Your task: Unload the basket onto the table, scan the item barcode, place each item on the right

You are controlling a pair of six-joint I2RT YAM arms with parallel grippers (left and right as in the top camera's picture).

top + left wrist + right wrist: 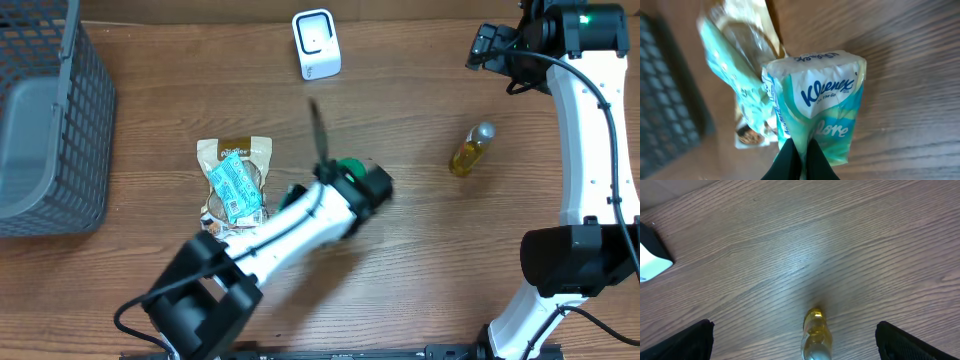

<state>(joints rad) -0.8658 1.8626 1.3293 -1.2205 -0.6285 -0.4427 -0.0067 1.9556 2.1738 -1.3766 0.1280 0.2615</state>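
Kleenex tissue pack [815, 105] is pinched at its lower edge by the left claw [799, 155], dark fingers [786, 159] closed tight on the wrapper, logo side facing the wrist cam. Pack is held up off the tabletop [420, 250], roughly mid-table, in front of the white scanner [316, 44], well apart from it. Overhead it is mostly hidden by the arm; that part is motion-blurred, so exact tilt unclear. Just to the left of the arm lies another teal packet [233, 188] on top of a brown pouch [235, 150], both flat on the wood. Grey mesh basket [50, 130] at the far left edge. Small yellow bottle [470, 152] stands upright to the right, alone. Right claw [492, 47] hangs above the bottle area, spread wide, holding nothing, bottle between its fingertips in the wrist view but far below
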